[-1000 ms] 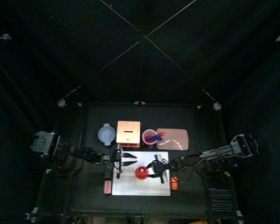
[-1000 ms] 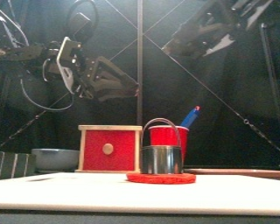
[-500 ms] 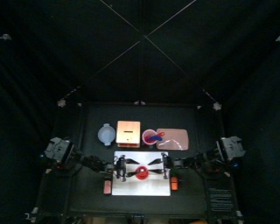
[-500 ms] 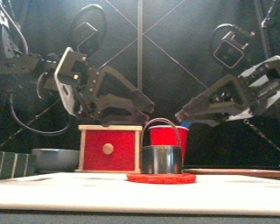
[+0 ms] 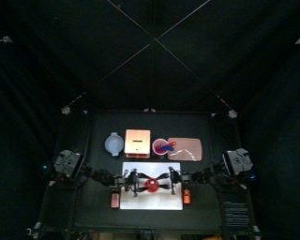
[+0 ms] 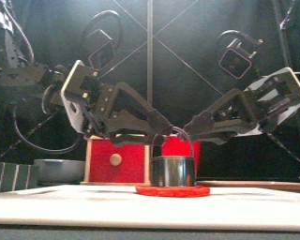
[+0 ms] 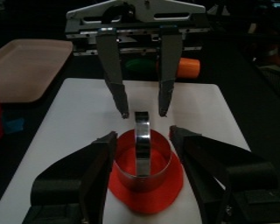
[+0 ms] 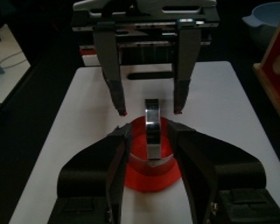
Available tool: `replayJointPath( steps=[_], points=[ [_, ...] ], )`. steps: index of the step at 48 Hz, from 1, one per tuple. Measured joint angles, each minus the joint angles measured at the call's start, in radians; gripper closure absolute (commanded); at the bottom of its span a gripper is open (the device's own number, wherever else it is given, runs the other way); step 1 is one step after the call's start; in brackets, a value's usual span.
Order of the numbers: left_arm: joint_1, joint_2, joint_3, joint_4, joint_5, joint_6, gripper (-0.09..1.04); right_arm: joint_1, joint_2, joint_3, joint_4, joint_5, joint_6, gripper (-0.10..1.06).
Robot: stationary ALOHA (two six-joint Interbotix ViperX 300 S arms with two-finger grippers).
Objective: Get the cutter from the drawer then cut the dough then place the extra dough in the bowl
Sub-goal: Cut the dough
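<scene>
We hold left tool (image 7: 143,137) and right tool (image 8: 152,133) wide astride the cutter (image 6: 172,171), likely to press it through the dough (image 6: 172,191).

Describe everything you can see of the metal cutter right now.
The metal cutter is a shiny round ring with a flat strip handle, standing upright on the red dough disc on the white cutting board. The left gripper and right gripper flank its handle with open jaws; contact is unclear.
</scene>
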Motion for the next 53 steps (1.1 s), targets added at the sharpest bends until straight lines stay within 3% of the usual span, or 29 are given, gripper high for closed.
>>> replayJointPath(
  steps=[10, 26, 47, 53],
  points=[
    [0.002, -0.002, 0.000, 0.000, 0.002, 0.003, 0.06, -0.012, -0.002, -0.040, 0.002, 0.104, 0.002, 0.20],
    [0.009, -0.002, 0.002, -0.006, 0.008, -0.003, 0.09, -0.009, -0.086, -0.009, 0.026, 0.120, 0.015, 0.20],
    [0.012, 0.000, -0.005, -0.008, 0.072, -0.002, 0.19, -0.008, -0.015, -0.029, 0.055, 0.141, 0.015, 0.22],
    [0.012, -0.002, -0.005, -0.008, 0.083, 0.000, 0.19, -0.008, -0.012, -0.031, 0.057, 0.152, 0.017, 0.33]
  ],
)
